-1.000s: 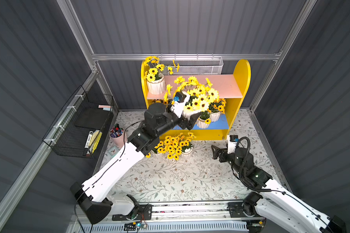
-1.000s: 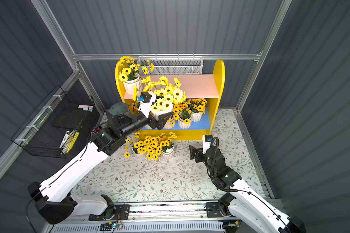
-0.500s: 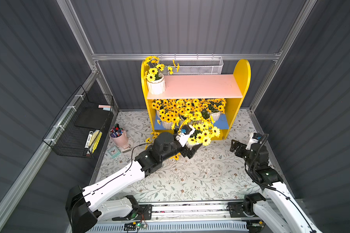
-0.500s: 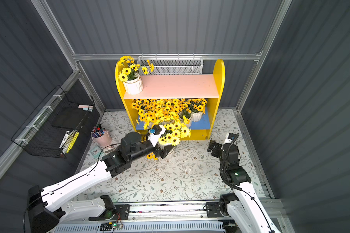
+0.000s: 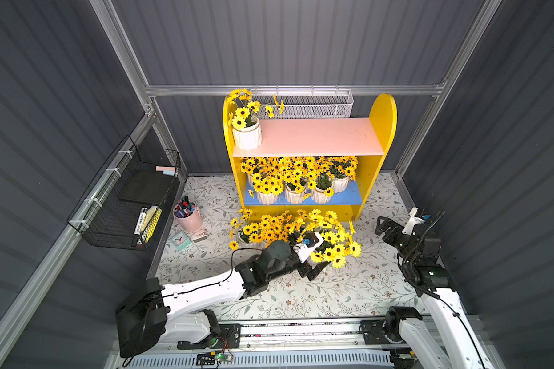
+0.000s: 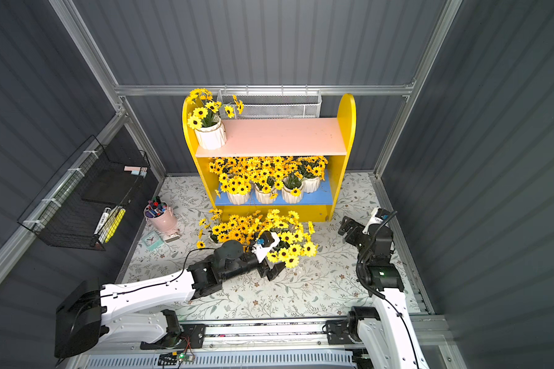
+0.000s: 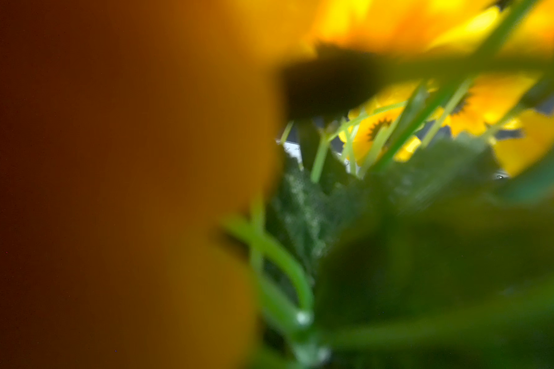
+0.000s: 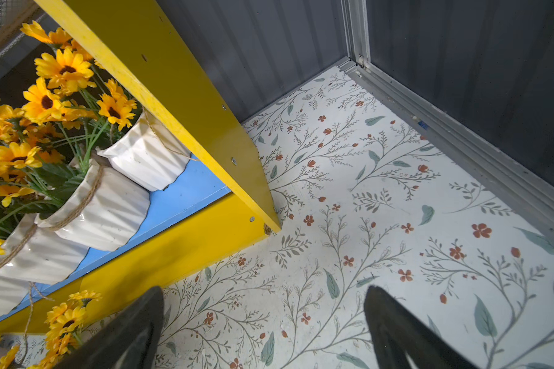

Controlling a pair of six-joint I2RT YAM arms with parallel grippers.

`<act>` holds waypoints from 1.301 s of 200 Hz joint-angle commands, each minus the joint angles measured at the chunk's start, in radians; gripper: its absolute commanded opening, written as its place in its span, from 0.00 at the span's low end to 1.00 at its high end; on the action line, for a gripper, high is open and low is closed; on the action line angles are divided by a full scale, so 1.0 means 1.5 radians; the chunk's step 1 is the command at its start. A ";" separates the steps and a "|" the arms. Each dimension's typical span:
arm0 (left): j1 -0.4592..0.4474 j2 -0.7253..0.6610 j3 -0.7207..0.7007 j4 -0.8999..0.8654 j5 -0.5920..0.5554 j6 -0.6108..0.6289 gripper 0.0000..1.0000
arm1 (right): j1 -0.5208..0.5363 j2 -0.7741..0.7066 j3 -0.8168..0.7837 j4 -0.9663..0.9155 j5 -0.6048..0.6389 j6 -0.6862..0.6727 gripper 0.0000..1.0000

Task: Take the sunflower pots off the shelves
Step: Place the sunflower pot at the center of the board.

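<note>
Left arm has come down from the upper board: the carried pot (image 5: 335, 252) (image 6: 290, 252), up at shelf height a second ago, is now low over the floral floor (image 5: 333, 297), in front of the shelves (image 5: 383, 127) (image 6: 346, 127) and just beside the floor pots (image 5: 263, 228) (image 6: 234, 228).

State of the left gripper (image 5: 315, 254) (image 6: 271, 254): jaws spread wide around the carried pot, gripping it. The pot body is hidden under its own flowers in both top views, so can't tell if the base touches the floor. Left wrist view gives only blurred petals and stems.

Right arm has pulled back toward the right wall. The right gripper (image 5: 385, 228) (image 8: 263, 319) is open and empty, fingers (image 8: 131, 332) well apart over bare floor, near the shelves' right side panel.

On the shelves: top-board pot (image 5: 247, 137) (image 6: 211, 137) upright at the left end of the pink upper board. The lower-board pots (image 5: 296, 195) (image 6: 264, 195) (image 8: 106, 211) are packed in two rows on the blue board, front and back.
</note>
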 commanded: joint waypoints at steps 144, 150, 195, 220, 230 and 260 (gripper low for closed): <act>-0.056 0.452 0.017 0.579 -0.110 -0.065 0.00 | -0.004 -0.009 0.023 -0.006 -0.088 0.000 0.99; -0.057 0.464 0.019 0.583 -0.121 -0.065 0.00 | -0.005 -0.002 0.025 -0.005 -0.108 -0.007 0.99; -0.057 0.564 0.028 0.671 -0.199 -0.063 0.00 | -0.003 0.029 0.027 -0.026 -0.171 -0.003 0.97; -0.056 0.594 0.036 0.674 -0.247 -0.063 0.00 | 0.003 0.028 0.010 -0.008 -0.192 0.009 0.95; -0.056 0.606 0.047 0.670 -0.246 -0.030 0.00 | 0.010 0.028 0.000 -0.008 -0.192 0.020 0.93; -0.054 0.643 0.069 0.671 -0.307 -0.047 0.00 | 0.078 0.033 -0.027 -0.019 -0.131 0.033 0.91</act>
